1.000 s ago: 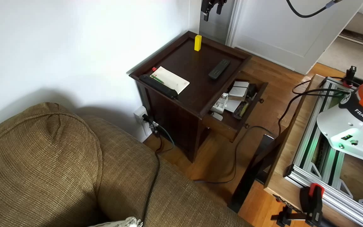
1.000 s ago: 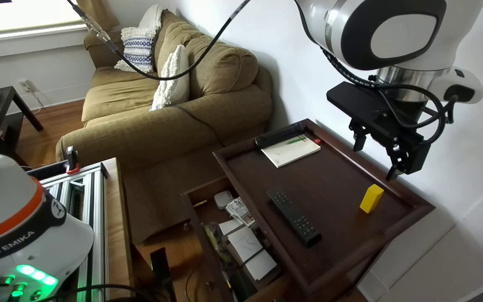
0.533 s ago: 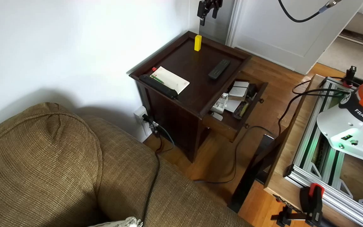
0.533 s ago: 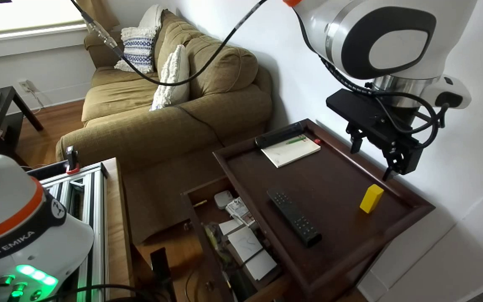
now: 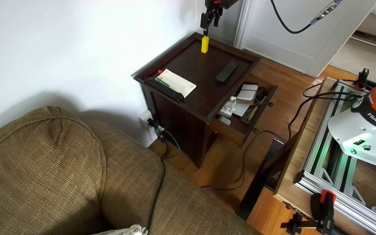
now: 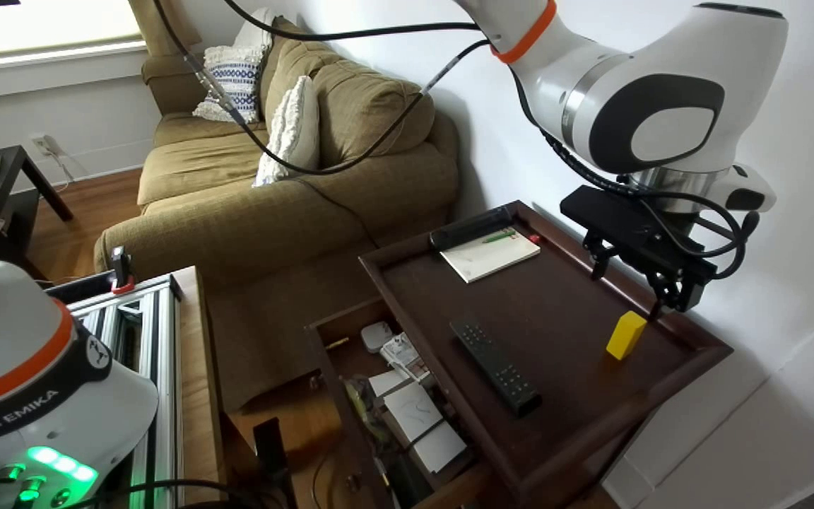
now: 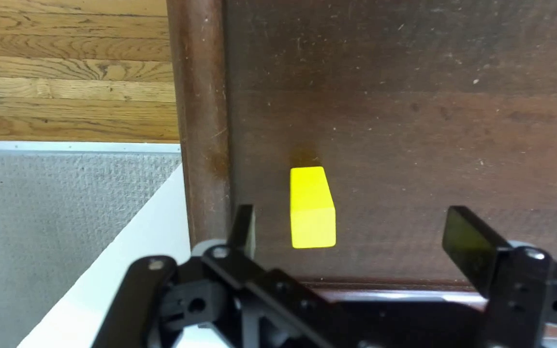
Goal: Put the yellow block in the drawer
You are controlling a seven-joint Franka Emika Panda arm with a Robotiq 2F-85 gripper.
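The yellow block (image 5: 205, 44) stands upright on the dark side table's top near a far corner; it also shows in an exterior view (image 6: 626, 335) and in the wrist view (image 7: 313, 212). My gripper (image 6: 625, 292) is open and empty, above the block. In the wrist view the gripper (image 7: 351, 226) has its fingers wide apart, with the block seen between them, closer to the left finger and touching neither. The drawer (image 5: 227, 130) of dark brown wood is pulled out and also shows in an exterior view (image 6: 347, 317).
The drawer holds white papers (image 6: 417, 420), a small white box (image 5: 228, 107) and other small items. On the tabletop lie a black remote (image 6: 495, 366), a cream pad (image 6: 490, 254) with a green pencil, and a black bar (image 5: 164, 89). A raised rim (image 7: 204, 121) borders the top. A wall stands behind.
My gripper has come down toward the tabletop and closer to the yellow block, staying open. The block, the drawer and the other things have not moved.
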